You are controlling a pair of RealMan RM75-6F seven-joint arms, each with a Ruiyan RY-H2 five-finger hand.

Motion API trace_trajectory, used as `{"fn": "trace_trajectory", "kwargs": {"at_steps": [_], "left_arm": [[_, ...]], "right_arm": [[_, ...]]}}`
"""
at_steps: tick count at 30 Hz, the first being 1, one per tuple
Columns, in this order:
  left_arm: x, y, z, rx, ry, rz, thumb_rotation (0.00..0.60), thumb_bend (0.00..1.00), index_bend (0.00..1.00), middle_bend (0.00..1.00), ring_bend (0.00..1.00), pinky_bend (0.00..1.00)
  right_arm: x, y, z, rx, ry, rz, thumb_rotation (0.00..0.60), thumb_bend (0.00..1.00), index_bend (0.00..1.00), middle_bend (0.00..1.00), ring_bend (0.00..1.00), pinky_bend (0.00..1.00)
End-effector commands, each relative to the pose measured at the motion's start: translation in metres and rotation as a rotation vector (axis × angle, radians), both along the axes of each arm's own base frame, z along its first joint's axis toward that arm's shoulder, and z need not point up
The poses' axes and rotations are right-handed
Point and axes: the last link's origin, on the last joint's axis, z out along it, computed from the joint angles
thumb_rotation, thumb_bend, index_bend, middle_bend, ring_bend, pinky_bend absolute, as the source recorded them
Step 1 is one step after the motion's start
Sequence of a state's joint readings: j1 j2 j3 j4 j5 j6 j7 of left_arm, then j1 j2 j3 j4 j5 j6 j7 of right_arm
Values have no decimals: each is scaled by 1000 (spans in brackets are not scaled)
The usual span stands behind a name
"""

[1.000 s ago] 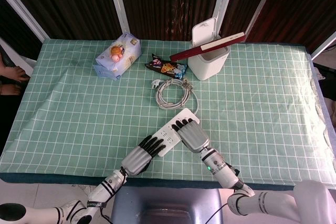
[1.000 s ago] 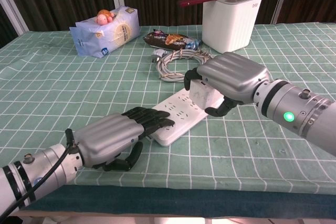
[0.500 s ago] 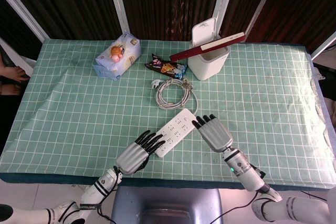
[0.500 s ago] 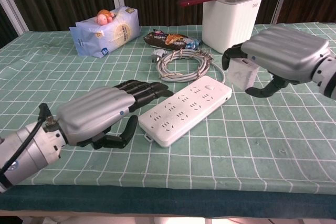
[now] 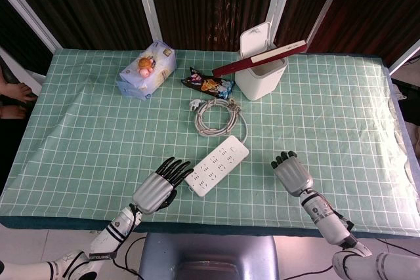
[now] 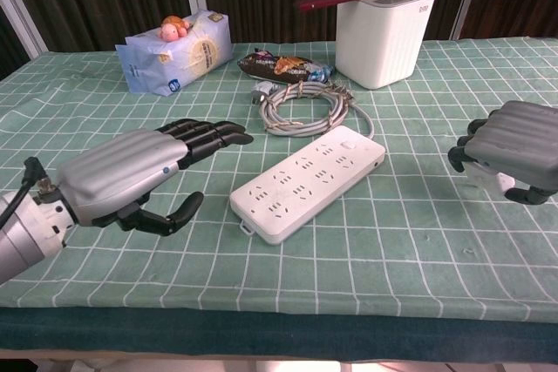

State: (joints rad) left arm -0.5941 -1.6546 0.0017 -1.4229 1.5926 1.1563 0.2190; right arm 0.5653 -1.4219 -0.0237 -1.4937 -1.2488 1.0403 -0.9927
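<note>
Chest view shows me the power strip [image 6: 307, 182] lying flat on the desk [image 6: 410, 250] between my empty left hand [image 6: 139, 173], fingers spread, and right hand [image 6: 513, 151], fingers curled on a small white block; it looks hard, light and smooth, so I would grab its long sides.

Each robot hand [image 6: 131, 176] has a ribbed silver back, black fingers and, seemingly, a black-banded metal wrist.

White power strip [image 5: 217, 165] lies between left hand [image 5: 156, 188] and right hand [image 5: 293, 172]
</note>
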Motion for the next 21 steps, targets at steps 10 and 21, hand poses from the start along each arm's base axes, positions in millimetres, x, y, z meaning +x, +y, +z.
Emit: {"fn": "trace_trajectory", "kwargs": {"at_steps": [10, 21], "left_arm": [[-15, -8, 30, 42, -11, -14, 600, 570, 0, 7, 0, 32], [-106, -53, 126, 211, 84, 138, 600, 550, 0, 1, 0, 31]], "right_arm": [[8, 32, 42, -19, -136, -28, 600, 177, 0, 0, 0, 149], [-42, 111, 135, -346, -468, -145, 600, 175, 0, 0, 0, 73]]}}
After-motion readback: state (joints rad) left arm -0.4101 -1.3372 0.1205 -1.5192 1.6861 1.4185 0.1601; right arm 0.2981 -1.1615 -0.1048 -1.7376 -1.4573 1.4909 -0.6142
